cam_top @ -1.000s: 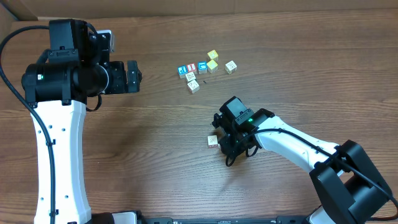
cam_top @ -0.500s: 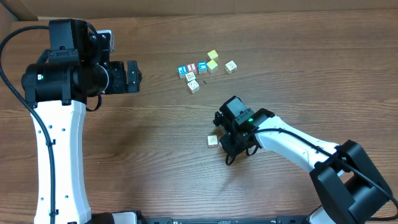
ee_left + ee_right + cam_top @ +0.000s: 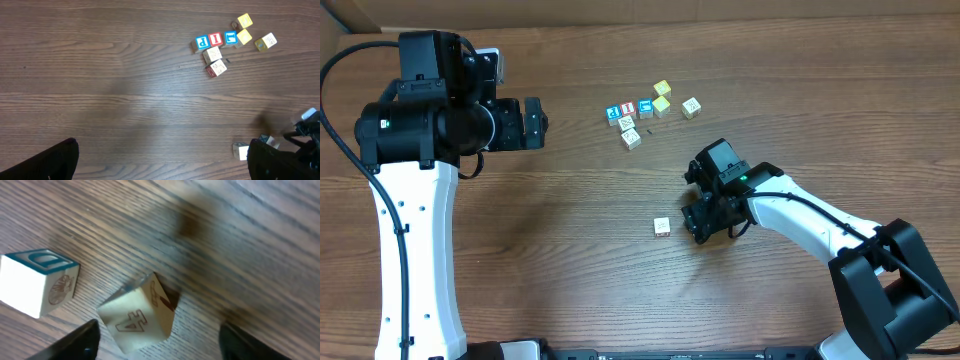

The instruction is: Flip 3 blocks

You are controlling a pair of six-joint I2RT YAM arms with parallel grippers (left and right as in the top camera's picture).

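In the right wrist view a pale block [image 3: 136, 316] with an engraved "4" and a dark red mark on its side sits tilted on the wood. It lies between the spread fingers of my right gripper [image 3: 160, 344], close to the left fingertip [image 3: 82, 340], and is not gripped. A second pale block [image 3: 37, 282] with a blue letter face rests flat to its left; overhead, this pale block [image 3: 662, 227] lies just left of the right gripper [image 3: 700, 226]. My left gripper [image 3: 532, 123] hangs open at the far left, holding nothing.
A cluster of cubes [image 3: 640, 112] lies at the back middle: blue- and red-faced ones in a row, two yellow ones [image 3: 662, 96], and pale ones around them. The left wrist view shows this cluster [image 3: 227, 45] at upper right.
The right gripper has opened, letting go of the "4" block, and its arm has shifted right, away from the pale block on the table. The left arm is still.
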